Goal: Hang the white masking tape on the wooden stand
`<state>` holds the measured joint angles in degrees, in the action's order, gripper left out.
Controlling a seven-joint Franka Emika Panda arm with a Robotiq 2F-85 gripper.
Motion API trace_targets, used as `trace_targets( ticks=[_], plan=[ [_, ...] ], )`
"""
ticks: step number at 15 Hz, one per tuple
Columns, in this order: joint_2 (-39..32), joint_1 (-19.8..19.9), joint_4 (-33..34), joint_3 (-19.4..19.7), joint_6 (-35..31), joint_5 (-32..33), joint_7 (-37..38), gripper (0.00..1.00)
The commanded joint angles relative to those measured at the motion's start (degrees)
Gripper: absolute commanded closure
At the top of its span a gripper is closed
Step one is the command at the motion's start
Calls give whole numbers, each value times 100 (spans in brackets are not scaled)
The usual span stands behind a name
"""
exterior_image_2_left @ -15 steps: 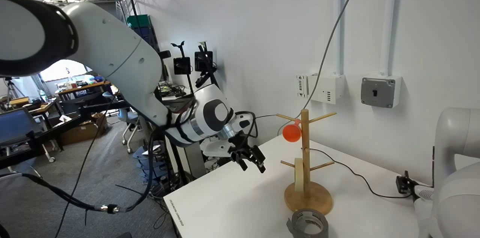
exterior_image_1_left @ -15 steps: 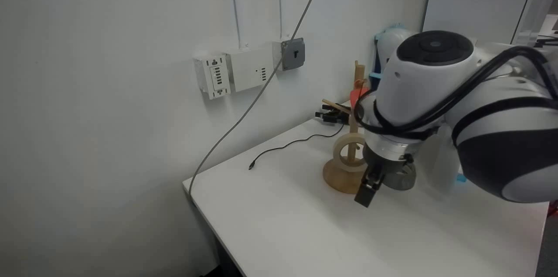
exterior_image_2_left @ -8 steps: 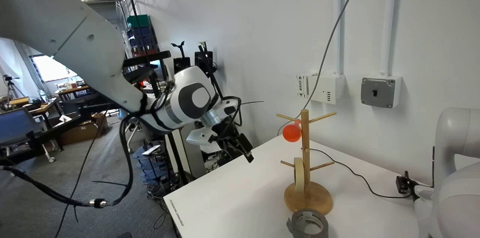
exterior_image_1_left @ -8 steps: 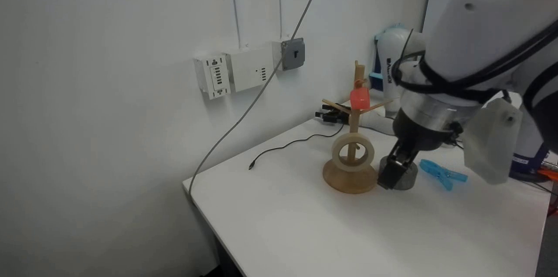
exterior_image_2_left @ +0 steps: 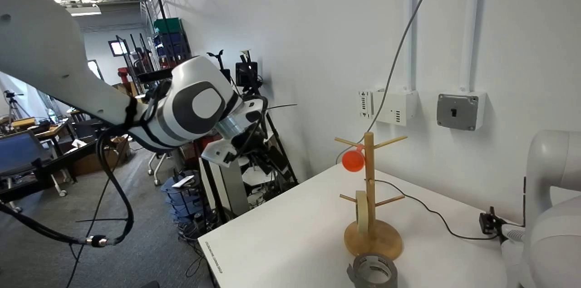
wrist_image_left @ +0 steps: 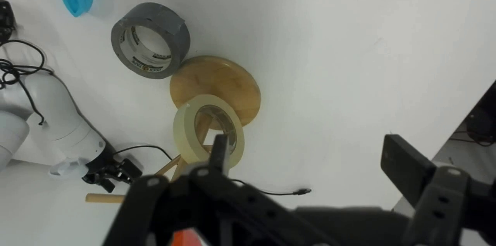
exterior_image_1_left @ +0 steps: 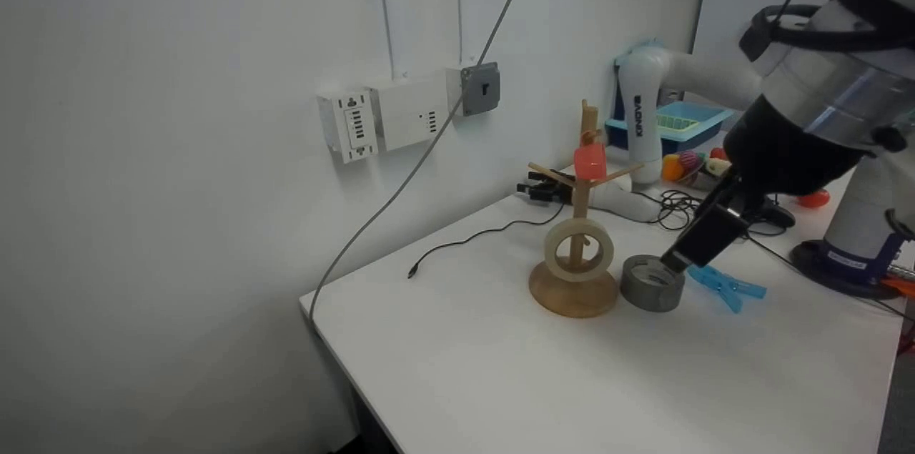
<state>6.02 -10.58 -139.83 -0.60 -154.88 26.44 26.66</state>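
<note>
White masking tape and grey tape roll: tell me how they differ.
Colour: the white masking tape is cream; the grey tape roll is grey.
Pose: the white masking tape is upright; the grey tape roll lies flat, hole up.
Support: the white masking tape hangs on a lower peg of the wooden stand; the grey tape roll rests on the table.
Shared: both are rings with an open centre.
</note>
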Motion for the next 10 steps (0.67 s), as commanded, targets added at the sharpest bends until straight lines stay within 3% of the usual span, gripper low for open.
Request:
trace_targets(
  ticks=[1, 4, 5, 10],
  plan=[
    [712, 384, -619, -203, -492, -449, -382, 0],
    [1004, 578, -897, -266, -888, -685, -570, 0],
    [632, 346, -544, -120, -613, -410, -267, 0],
    [846, 450, -751, -170, -748, -480, -343, 0]
  ],
)
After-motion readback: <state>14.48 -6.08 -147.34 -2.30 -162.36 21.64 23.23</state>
